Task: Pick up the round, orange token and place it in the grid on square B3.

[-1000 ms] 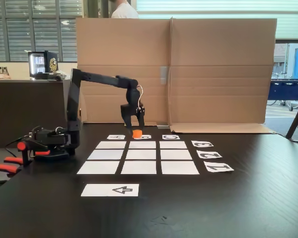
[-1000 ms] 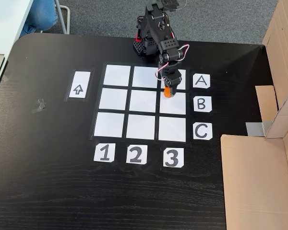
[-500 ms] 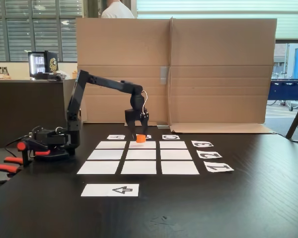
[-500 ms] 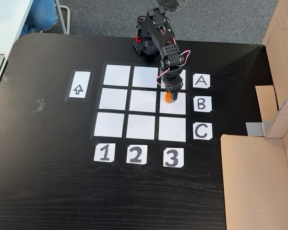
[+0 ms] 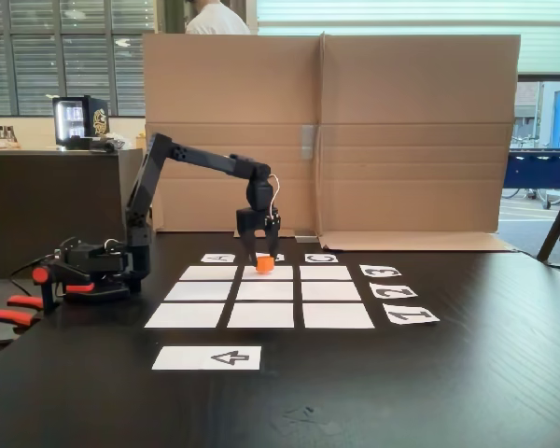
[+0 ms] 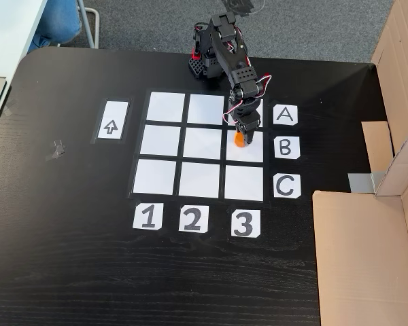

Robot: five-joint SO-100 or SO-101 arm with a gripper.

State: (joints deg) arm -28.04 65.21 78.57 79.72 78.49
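Orange plastic token (image 6: 239, 141), a small short cylinder, is sitting between the fingertips of my black two-finger gripper (image 6: 240, 140), low over the grid of nine white paper rectangles (image 6: 204, 145) on the dark wooden table (image 6: 68, 258). In the fixed view from above, the token is lying over the upper part of the plain white rectangle (image 6: 248, 149) that is lining up with the "B" card (image 6: 287, 147) and the "3" card (image 6: 245, 223). In the fixed view from the front, I am seeing the token (image 5: 265, 265) at the far edge of the middle rectangle in the back row, with my gripper (image 5: 263, 264) pointing straight down on it. My fingers are closing in on either side of the token, and it is looking pinched, though I cannot tell whether its base is touching the paper or hanging just above it. My black arm (image 5: 201, 161) is reaching out from its base at the left of the front view. A white paper strip with a black arrow (image 5: 207, 357) is lying apart from the grid, nearest the front camera. Brown cardboard sheets (image 5: 331, 131) are standing behind the table.
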